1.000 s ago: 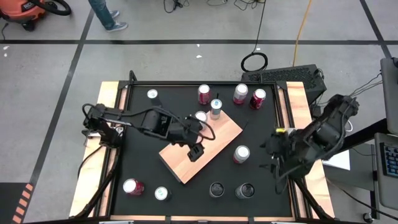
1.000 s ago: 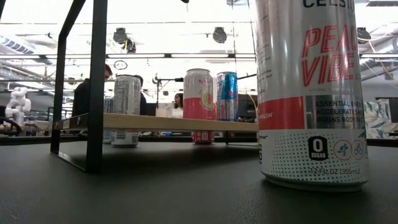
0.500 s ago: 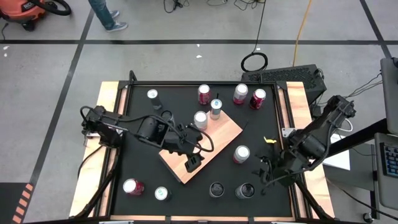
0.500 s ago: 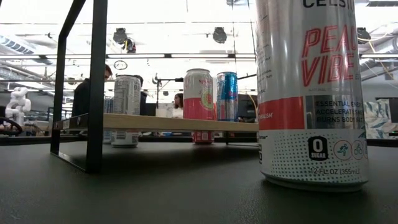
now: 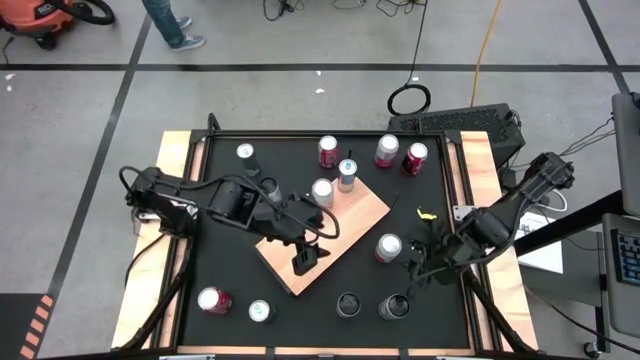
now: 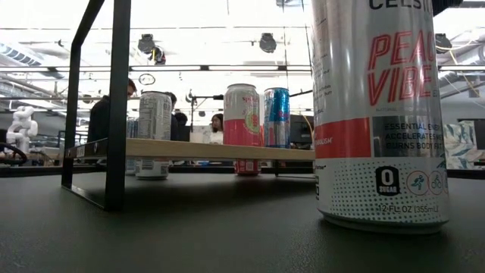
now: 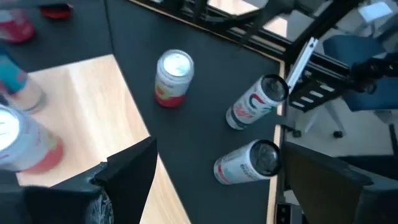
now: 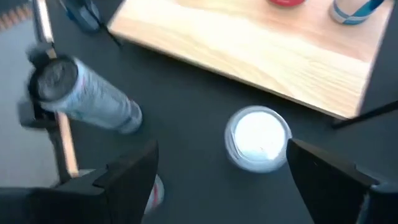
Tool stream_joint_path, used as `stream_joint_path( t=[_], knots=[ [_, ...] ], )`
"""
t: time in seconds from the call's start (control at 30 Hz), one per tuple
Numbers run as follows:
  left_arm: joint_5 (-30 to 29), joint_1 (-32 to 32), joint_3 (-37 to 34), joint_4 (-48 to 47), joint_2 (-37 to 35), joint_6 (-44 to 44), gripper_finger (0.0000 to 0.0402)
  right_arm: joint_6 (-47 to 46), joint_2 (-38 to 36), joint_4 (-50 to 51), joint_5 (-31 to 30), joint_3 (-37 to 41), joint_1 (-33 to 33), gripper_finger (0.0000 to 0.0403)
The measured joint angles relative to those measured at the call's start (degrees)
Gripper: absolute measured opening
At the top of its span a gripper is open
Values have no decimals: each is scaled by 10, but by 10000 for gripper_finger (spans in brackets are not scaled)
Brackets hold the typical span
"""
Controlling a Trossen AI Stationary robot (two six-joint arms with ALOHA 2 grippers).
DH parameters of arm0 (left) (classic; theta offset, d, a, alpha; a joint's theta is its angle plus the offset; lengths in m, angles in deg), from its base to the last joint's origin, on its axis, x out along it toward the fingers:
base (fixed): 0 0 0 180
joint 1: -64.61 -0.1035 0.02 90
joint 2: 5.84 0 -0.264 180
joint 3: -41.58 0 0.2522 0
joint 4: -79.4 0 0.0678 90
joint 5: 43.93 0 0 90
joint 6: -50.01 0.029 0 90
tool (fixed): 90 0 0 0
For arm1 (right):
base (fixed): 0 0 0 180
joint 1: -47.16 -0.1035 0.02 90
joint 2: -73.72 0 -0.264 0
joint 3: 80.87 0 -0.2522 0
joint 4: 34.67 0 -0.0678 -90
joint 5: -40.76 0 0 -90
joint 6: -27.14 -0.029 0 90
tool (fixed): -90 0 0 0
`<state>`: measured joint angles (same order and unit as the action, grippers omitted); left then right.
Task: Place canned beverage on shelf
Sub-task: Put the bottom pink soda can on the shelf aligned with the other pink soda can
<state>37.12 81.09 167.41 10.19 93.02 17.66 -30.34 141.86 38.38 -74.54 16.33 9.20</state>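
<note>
The shelf (image 5: 345, 225), a light wooden board, stands slantwise mid-table on black legs (image 6: 117, 106). Two cans (image 5: 322, 192) (image 5: 347, 175) stand on its far end. My left gripper (image 5: 304, 261) hovers open above the shelf's near end with nothing between its fingers. A silver-topped can (image 5: 388, 247) stands upright on the black table just right of the shelf. My right gripper (image 5: 415, 268) is open beside and above it, on its right. In the right wrist view this can (image 8: 258, 138) lies ahead of the spread fingers, untouched.
Several more cans stand along the far edge (image 5: 328, 150) (image 5: 387, 150) (image 5: 415, 157) (image 5: 245, 153) and the near edge (image 5: 213, 300) (image 5: 260, 311) (image 5: 348, 304) (image 5: 393, 306). One tall can (image 6: 379, 114) fills the low view's right. People show in the room behind.
My left gripper has drawn back from the cans on the shelf toward the shelf's near end, rising a little and rolling. My right gripper has come down and toward the table's left, closer to the silver-topped can. Both stay open. No can has moved.
</note>
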Motion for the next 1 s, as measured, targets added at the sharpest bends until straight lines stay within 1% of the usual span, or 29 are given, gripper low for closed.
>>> stream_joint_path(
  t=[0.1, 0.23, 0.47, 0.6, 0.73, 0.9, 1.0],
  knots=[
    [-16, 0, 0, 2, -8, 0, 341, -3, -27, -70, -4, 55, 11, 329],
    [-29, 0, 0, 1, -14, -1, 341, 4, -41, -118, -17, 108, 16, 330],
    [-31, 0, 0, 1, -18, -2, 341, 5, -42, -176, -16, 148, 32, 345],
    [-32, -5, 0, 1, -18, -3, 341, 28, -41, -175, -16, 153, 40, 353],
    [-32, -12, 0, 7, -18, -3, 341, 74, -41, -171, -13, 155, 56, 355],
    [-33, -19, 0, 11, -18, -3, 341, 110, -41, -169, 39, 155, 81, 355],
    [-34, -19, 0, 11, -18, -3, 341, 119, -41, -164, 57, 155, 91, 355]
  ],
)
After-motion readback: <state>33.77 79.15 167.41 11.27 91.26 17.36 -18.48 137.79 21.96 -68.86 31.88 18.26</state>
